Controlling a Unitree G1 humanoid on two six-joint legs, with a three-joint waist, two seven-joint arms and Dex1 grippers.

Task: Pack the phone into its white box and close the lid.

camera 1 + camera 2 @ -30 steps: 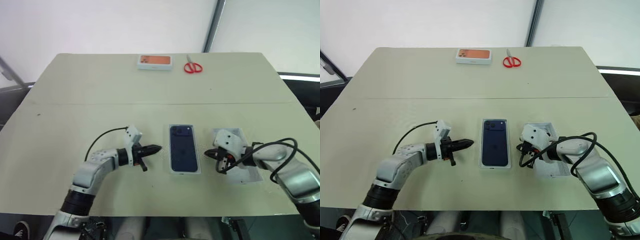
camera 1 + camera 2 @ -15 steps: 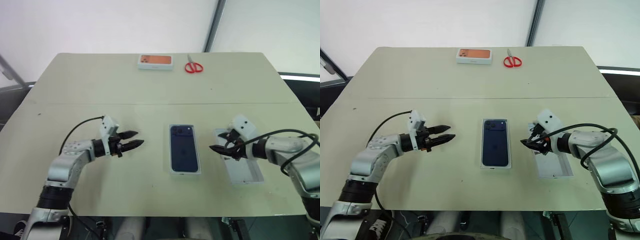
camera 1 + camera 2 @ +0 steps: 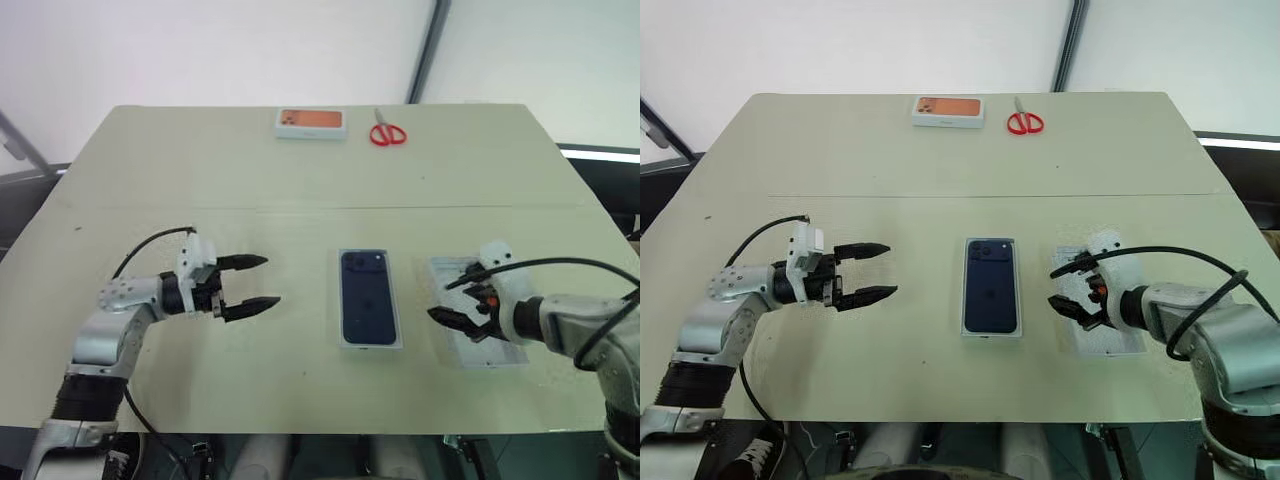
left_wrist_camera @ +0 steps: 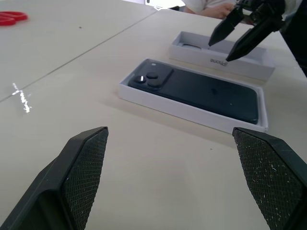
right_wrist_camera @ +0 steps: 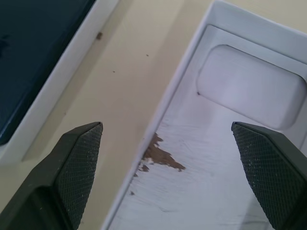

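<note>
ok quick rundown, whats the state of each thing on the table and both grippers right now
phone: lying back up inside the white box
white box: open, no lid on it
lid: off, lying inside up to the right of the box
left gripper: open, empty, left of the box
right gripper: open, empty, over the lid
scissors: closed, at the far edge
small box with orange top: closed, beside the scissors

Surface (image 3: 180, 170): I see a pale beige top with a seam across its middle.
Far edge: small box (image 3: 311, 123) with an orange top, red scissors (image 3: 386, 134) just beside it.
Near middle: white box (image 3: 369, 342) holding the phone (image 3: 366, 296).
Right of it: lid (image 3: 492, 352), open side up.
</note>
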